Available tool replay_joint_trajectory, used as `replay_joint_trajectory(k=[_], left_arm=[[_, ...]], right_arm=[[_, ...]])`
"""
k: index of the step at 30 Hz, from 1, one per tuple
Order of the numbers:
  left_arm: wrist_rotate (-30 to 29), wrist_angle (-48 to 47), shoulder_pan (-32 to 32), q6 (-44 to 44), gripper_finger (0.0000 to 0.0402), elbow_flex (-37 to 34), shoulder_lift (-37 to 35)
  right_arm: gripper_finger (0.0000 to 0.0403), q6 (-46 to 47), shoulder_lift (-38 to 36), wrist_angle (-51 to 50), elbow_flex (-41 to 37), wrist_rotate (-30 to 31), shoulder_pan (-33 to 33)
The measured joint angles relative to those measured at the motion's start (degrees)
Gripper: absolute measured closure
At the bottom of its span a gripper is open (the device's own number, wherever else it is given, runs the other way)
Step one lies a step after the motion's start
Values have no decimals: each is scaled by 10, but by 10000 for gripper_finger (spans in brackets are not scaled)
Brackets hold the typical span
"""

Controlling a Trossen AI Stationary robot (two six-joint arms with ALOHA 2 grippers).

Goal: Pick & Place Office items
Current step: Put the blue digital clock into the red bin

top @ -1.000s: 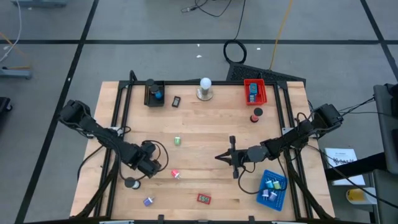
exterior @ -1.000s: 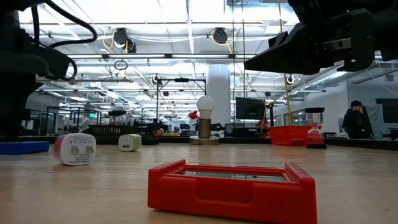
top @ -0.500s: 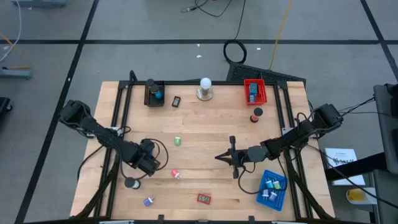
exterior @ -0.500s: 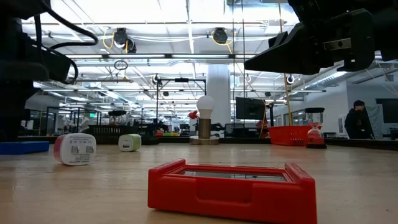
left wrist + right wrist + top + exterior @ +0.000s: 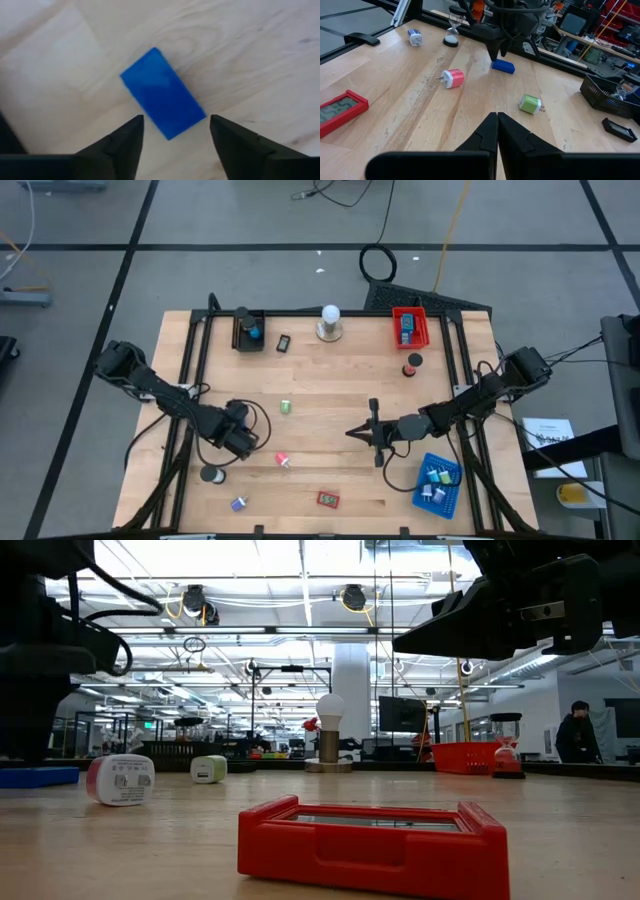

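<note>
A blue block (image 5: 162, 100) lies flat on the wooden table at the near left, also in the right wrist view (image 5: 503, 66) and at the low view's left edge (image 5: 35, 777). My left gripper (image 5: 176, 120) points down over it, open, one finger standing on either side of the block's end without plainly touching it; it shows from above too (image 5: 243, 442). My right gripper (image 5: 350, 430) hovers shut at mid-table, level, pointing toward the left arm (image 5: 496, 117). A pink plug (image 5: 282, 460), a green plug (image 5: 285, 407) and a red flat device (image 5: 328, 499) lie loose on the table.
A black tray (image 5: 247, 330) and a red tray (image 5: 408, 326) sit at the far edge with a white bulb (image 5: 329, 322) between them. A blue tray (image 5: 437, 483) holds pieces at the near right. A purple plug (image 5: 238, 503) and a small hourglass (image 5: 210, 474) lie near the left arm.
My left gripper has tipped a little while staying over the blue block. The block and the right arm have kept still.
</note>
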Motion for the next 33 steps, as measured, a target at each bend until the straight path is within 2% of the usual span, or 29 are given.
replay_joint_trajectory(k=[6,11,18,26,29,33], left_arm=[[-10,6,0,6,111,0,0],[-29,6,0,11,100,0,0],[-11,17,7,5,126,-28,0],[-7,44,16,26,124,-56,-1],[-5,43,16,43,150,-54,-1],[0,44,16,73,206,-54,-1]], right_arm=[[399,0,0,0,0,0,0],[399,0,0,0,0,0,0],[399,0,0,0,0,0,0],[398,0,0,0,0,0,0],[399,0,0,0,0,0,0],[399,0,0,0,0,0,0]])
